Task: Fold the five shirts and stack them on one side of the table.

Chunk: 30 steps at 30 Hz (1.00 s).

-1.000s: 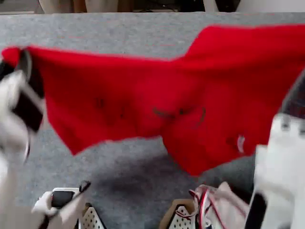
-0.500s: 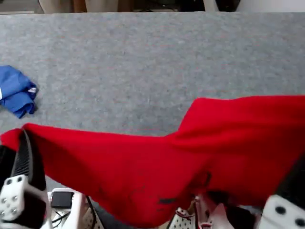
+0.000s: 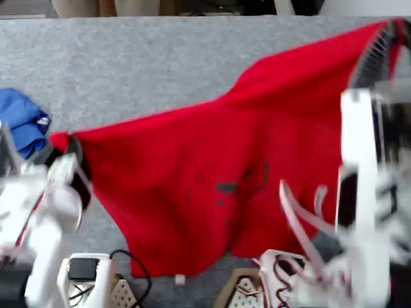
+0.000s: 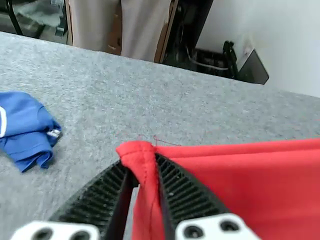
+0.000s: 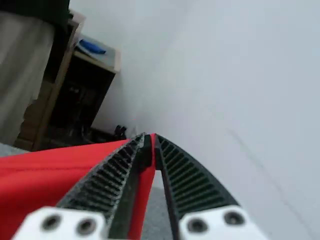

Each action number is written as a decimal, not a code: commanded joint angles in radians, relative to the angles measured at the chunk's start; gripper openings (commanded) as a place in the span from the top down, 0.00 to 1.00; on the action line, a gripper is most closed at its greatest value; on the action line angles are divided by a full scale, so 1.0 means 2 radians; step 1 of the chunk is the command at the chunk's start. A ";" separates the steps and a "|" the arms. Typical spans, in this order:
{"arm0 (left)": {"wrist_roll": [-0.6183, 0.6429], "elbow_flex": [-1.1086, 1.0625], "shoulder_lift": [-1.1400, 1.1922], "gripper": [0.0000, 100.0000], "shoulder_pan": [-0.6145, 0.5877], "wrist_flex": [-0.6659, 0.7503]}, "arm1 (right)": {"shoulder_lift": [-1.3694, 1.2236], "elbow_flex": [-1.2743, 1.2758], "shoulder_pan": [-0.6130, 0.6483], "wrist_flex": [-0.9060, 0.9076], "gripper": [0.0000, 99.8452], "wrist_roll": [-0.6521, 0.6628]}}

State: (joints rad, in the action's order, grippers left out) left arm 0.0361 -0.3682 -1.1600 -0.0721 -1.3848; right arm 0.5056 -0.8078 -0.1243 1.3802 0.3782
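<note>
Red shirt [image 3: 212,167]: hangs spread in the air over the table, stretched between the two grippers; its right corner is held higher than its left; the lower hem droops toward the table's near edge
Left gripper [image 4: 141,160]: clamped on the shirt's left corner; a fold of red cloth is pinched between the ribbed pads
Right gripper [image 5: 149,140]: gripping the raised right corner, with red fabric between its closed pads
Blue shirt [image 3: 22,128]: lies bunched on the table at the left edge, near the left gripper; apart from the red shirt
Table [image 3: 160,64]: grey felt surface
</note>
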 commanded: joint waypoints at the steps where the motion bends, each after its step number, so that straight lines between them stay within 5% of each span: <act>1: 0.000 -0.051 0.061 0.98 -0.004 0.106 | 0.000 0.153 0.023 -0.098 1.00 0.004; 7: 0.001 -0.068 0.234 0.98 -0.020 0.272 | -0.030 0.362 0.027 -0.305 1.00 0.004; 12: 0.001 0.048 0.393 0.98 -0.032 0.299 | -0.114 0.372 0.028 -0.348 1.00 0.000; 22: 0.001 0.296 0.607 0.98 -0.031 0.298 | -0.362 0.148 0.054 -0.337 1.00 -0.038; 30: 0.001 0.430 0.722 0.98 -0.039 0.211 | -0.527 -0.128 0.063 -0.173 1.00 -0.039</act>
State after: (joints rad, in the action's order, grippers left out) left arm 0.0361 0.3682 0.2516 -0.1335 -0.9106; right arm -0.4933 -0.8201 -0.0046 0.9168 0.3046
